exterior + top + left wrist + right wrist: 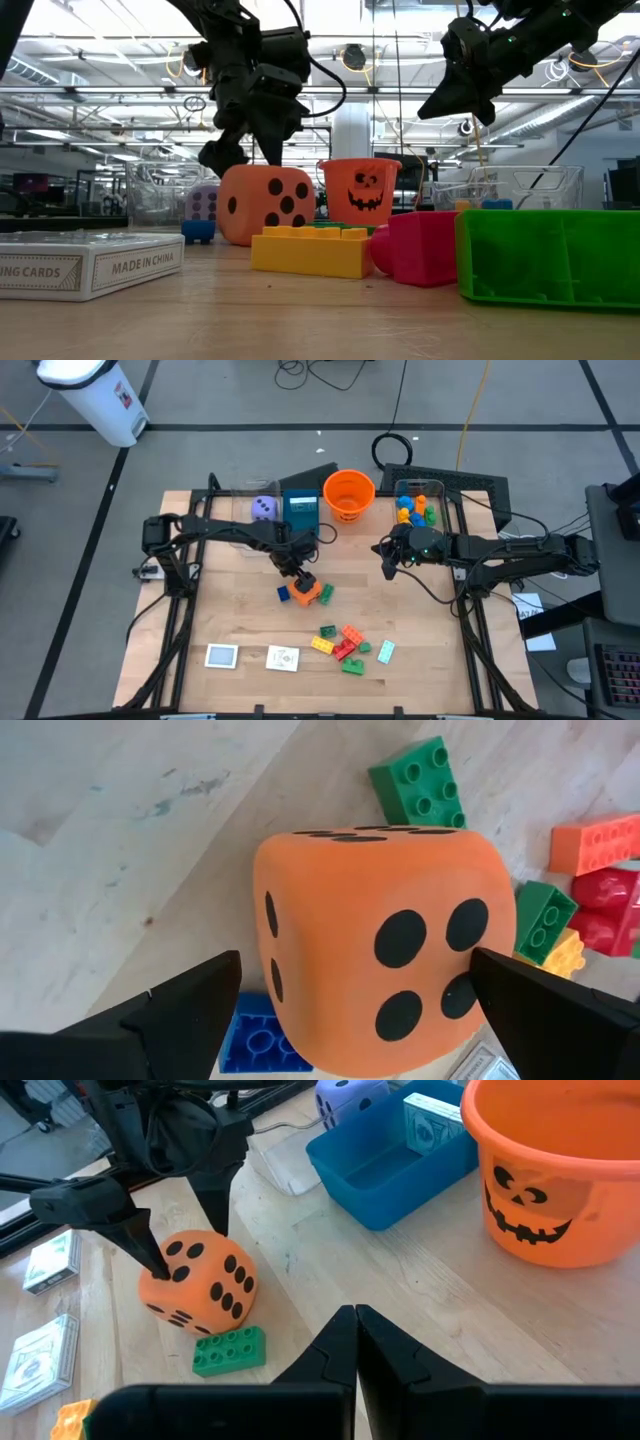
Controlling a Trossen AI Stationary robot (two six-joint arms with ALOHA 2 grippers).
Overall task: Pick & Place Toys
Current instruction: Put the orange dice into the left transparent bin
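An orange die point(307, 590) with black dots rests on the table's middle, with a blue brick point(283, 594) and a green brick point(327, 592) beside it. My left gripper point(296, 572) is open just above it. In the left wrist view its two fingers stand on either side of the orange die point(380, 940) without plainly touching it. My right gripper point(386, 556) is shut and empty, raised over the table right of centre and near the orange bucket point(349, 493). A purple die point(263, 507) sits in a clear bin at the far left.
A pile of bricks point(345, 645) lies near the front edge, with two white card packs point(221, 656) to its left. A teal box point(300, 510) stands at the back, beside the bucket. A clear bin with bricks point(418, 508) stands at the back right.
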